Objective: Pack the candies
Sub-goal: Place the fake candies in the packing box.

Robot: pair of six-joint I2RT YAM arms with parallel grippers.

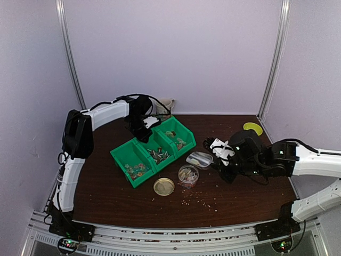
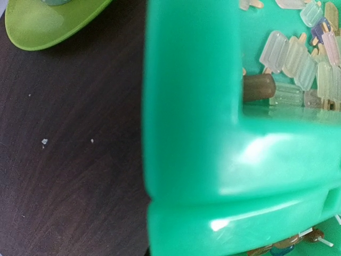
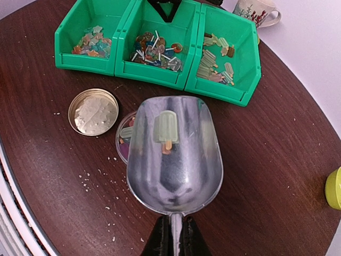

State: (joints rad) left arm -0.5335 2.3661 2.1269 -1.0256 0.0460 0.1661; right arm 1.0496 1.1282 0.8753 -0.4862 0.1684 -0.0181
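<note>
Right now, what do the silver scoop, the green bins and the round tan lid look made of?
The silver scoop: likely polished metal, with mirror-like reflections across its bowl. The green bins: moulded plastic, glossy, with soft highlights on thick rounded walls. The round tan lid: probably thin metal, a gold-toned rim with a crinkled shiny liner; it could be metallised plastic.

Lilac walls (image 1: 176,53), dk wood tbl (image 1: 106,197)

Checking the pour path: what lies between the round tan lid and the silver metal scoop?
A small clear jar holding candies; the right wrist view shows it.
</note>
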